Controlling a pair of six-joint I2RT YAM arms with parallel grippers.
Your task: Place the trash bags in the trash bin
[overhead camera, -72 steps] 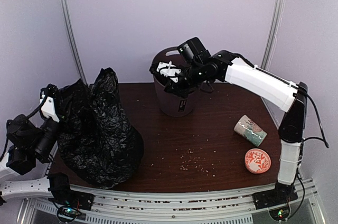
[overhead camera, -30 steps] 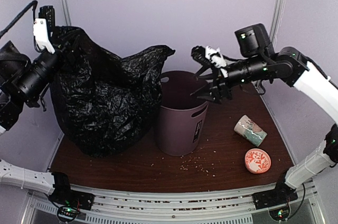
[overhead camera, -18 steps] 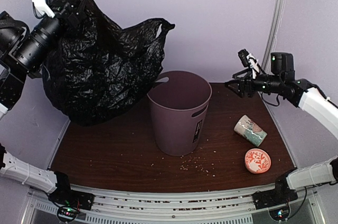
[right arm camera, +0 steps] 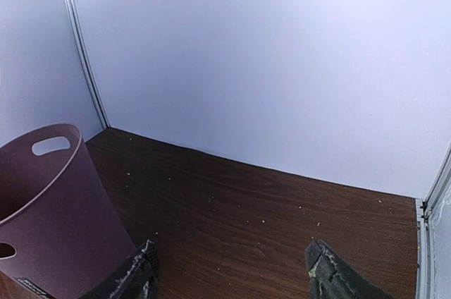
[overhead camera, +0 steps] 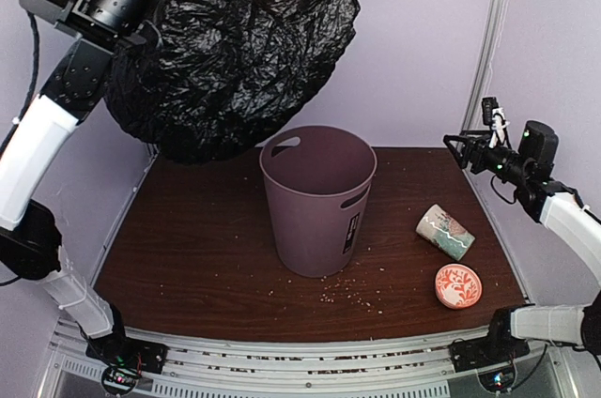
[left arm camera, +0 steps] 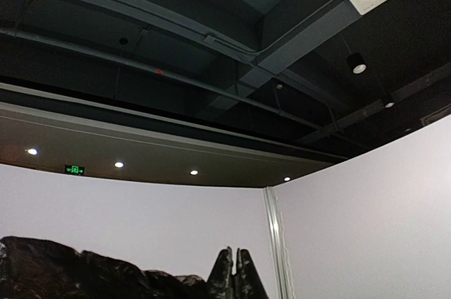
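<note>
Left claw (left arm camera: 234, 274) clamps the black trash bag (overhead camera: 235, 41) aloft, best centred over the trash bin (overhead camera: 315, 220) before lowering; right claw (right arm camera: 232, 274) gapes empty.

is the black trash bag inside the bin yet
No, the trash bag hangs in the air up and to the left of the trash bin, with none of it inside the rim.

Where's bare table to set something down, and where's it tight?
Widest bare patch: table left of the trash bin, out to its left edge, though the trash bag hangs above the far end. Also bare: far right corner, between bin and right pincer. Tight: near right, around the tipped mug and red disc. Crumbs in front of the bin.
</note>
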